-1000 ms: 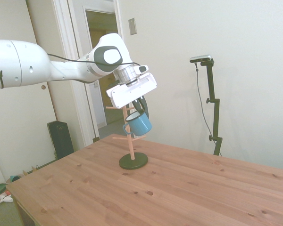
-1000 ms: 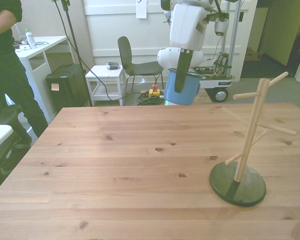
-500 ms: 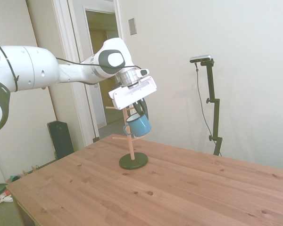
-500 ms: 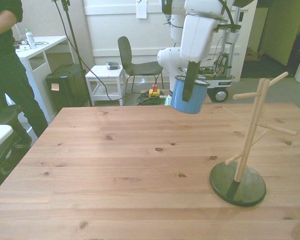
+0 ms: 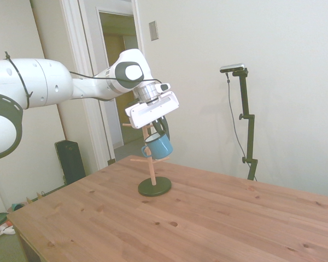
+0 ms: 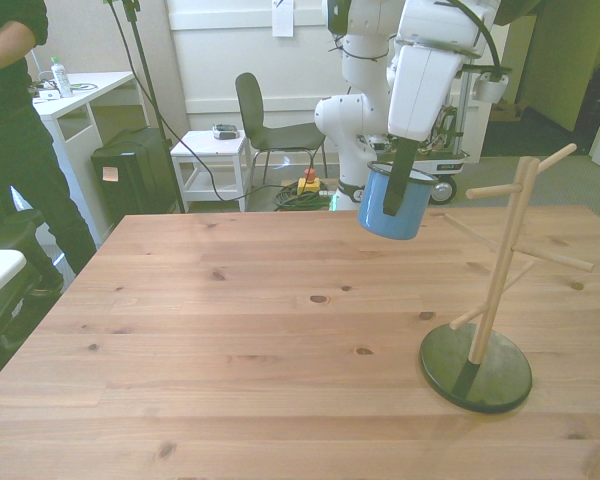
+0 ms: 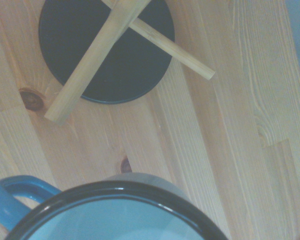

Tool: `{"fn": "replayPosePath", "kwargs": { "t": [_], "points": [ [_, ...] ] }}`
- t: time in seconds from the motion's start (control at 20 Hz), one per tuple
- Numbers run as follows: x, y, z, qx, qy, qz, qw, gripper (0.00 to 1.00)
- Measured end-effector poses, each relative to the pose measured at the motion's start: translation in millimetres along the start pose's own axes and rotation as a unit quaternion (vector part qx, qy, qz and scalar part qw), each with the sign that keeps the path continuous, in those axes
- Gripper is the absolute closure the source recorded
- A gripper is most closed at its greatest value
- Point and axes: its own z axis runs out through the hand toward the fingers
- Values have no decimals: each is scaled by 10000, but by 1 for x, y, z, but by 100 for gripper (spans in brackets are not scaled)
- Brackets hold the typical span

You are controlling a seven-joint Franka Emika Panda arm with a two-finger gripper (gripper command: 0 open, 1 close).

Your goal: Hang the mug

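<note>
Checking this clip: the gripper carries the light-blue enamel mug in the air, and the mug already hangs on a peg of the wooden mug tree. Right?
Not quite. The gripper does carry the light-blue enamel mug aloft, but the front view shows it apart from the wooden mug tree, on no peg.

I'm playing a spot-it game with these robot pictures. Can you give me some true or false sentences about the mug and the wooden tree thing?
1. The gripper is holding the mug up in the air. True.
2. The mug is already hanging on the wooden rack. False: in the front view it is apart from the rack, toward the front view's left.
3. The mug is red. False: it is light blue with a dark rim.
4. The rack stands on a round dark base. True.
5. The mug sits on the table. False: it is held above it.
</note>
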Motion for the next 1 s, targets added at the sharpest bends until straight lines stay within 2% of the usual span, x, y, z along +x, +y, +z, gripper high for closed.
{"fn": "replayPosePath", "kwargs": {
  "t": [1.0],
  "points": [
    [42,-27,15,-217,32,38,9998,100]
  ]
}}
